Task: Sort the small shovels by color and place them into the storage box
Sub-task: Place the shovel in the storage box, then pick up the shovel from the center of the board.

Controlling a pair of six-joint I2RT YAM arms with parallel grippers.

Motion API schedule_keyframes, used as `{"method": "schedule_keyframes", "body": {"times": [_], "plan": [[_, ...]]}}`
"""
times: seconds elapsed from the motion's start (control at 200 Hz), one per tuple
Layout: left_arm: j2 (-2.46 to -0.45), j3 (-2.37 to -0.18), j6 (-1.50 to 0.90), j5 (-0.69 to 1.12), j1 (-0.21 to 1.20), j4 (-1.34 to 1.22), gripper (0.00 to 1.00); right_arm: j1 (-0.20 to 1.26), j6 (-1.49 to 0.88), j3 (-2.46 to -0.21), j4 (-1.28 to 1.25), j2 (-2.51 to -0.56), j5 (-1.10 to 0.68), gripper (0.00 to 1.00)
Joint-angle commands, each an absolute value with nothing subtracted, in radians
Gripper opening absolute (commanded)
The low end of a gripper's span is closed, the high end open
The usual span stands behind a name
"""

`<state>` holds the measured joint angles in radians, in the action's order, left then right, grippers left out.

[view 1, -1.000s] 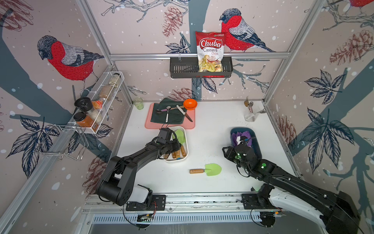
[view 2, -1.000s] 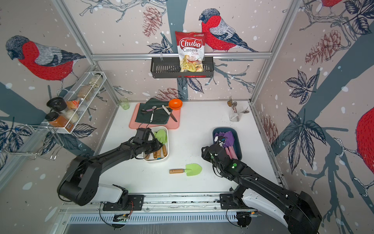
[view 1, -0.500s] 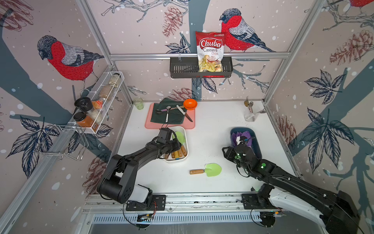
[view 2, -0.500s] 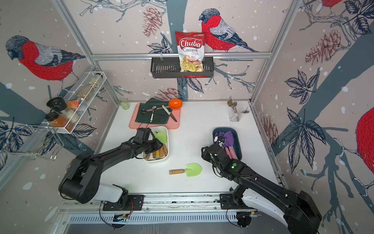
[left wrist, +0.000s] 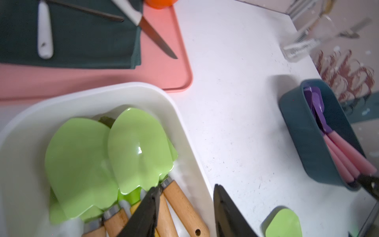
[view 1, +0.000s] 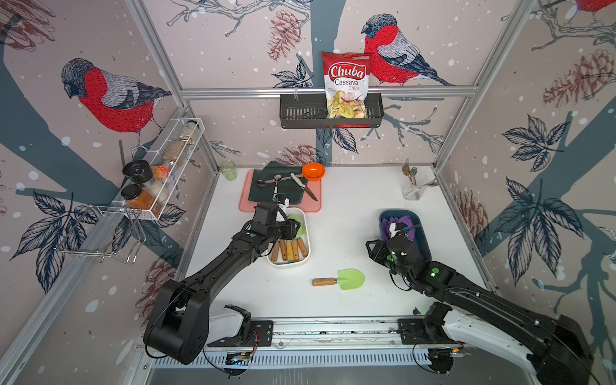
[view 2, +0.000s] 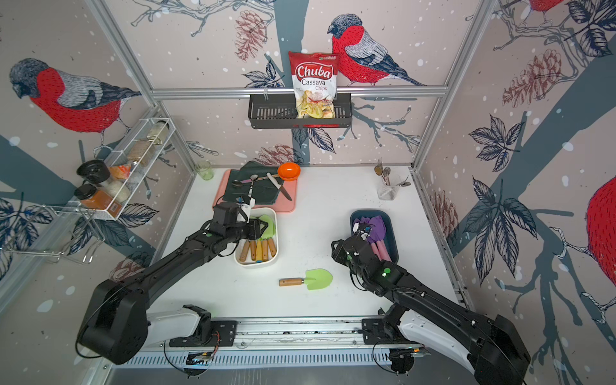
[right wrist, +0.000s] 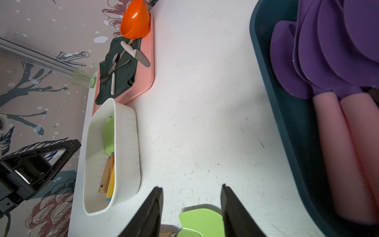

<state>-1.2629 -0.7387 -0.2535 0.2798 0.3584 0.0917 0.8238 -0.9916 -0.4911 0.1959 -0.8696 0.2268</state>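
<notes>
Both top views show a white surface (view 1: pixel 346 230) carrying two storage boxes. The white storage box (view 1: pixel 289 265) sits on the left side, just in front of a pink tray (view 1: pixel 313 205). The green shovels (left wrist: pixel 139 147) lie stacked in it, blades toward the back wall and wooden handles toward the front, with one handle yellow. The left hand (left wrist: pixel 184 187) hovers over this box with its jaws apart. In the left wrist view one finger is above the handles and the other above the box's rim, and a wooden handle shows between them, unpinched.

The blue storage box (view 1: pixel 421 233) stands on the right side and holds the purple shovels (view 2: pixel 376 226), their pink handles pointing to the front. The right hand (right wrist: pixel 191 187) is just beside that box's left wall, above the surface, its jaws parted and holding nothing.

One loose green shovel (view 1: pixel 348 279) lies flat on the surface between the two boxes and nearer the front edge, its blade toward the right arm and its wooden handle pointing left. In the right wrist view its blade shows low between the fingers.

On the tray a dark green cloth (view 1: pixel 263 193) carries spoons (view 1: pixel 276 181) and a white-handled knife (view 1: pixel 305 187). An orange bowl (view 1: pixel 313 171) sits at the tray's far right corner.
</notes>
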Motion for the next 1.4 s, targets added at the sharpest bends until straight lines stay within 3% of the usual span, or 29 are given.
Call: {"method": "schedule_keyframes", "body": {"times": [0.0, 0.255, 0.385, 0.55, 0.815, 1.186, 1.396], "plan": [[-1.257, -0.768, 0.039, 0.439, 0.371, 0.145, 0.48, 0.819, -0.966, -0.502, 0.211, -0.856, 0.246, 0.5], [-1.314, -0.839, 0.442, 0.389, 0.591, 0.335, 0.5, 0.814, -0.978, -0.48, 0.246, -0.785, 0.261, 0.5], [-1.352, -0.859, 0.552, 0.412, 0.646, 0.396, 0.5, 0.813, -0.986, -0.469, 0.266, -0.757, 0.267, 0.5], [-1.393, -0.852, 0.671, 0.31, 0.762, 0.438, 0.5, 0.81, -0.992, -0.461, 0.286, -0.73, 0.274, 0.5], [-1.469, -0.837, 0.692, 0.253, 0.892, 0.431, 0.5, 0.81, -1.002, -0.447, 0.293, -0.71, 0.27, 0.51], [-1.535, -0.876, 0.672, 0.347, 0.967, 0.434, 0.51, 0.81, -1.007, -0.443, 0.298, -0.698, 0.27, 0.5], [-1.597, -0.863, 0.656, 0.248, 1.005, 0.381, 0.48, 0.81, -1.009, -0.437, 0.295, -0.698, 0.269, 0.51]]}}
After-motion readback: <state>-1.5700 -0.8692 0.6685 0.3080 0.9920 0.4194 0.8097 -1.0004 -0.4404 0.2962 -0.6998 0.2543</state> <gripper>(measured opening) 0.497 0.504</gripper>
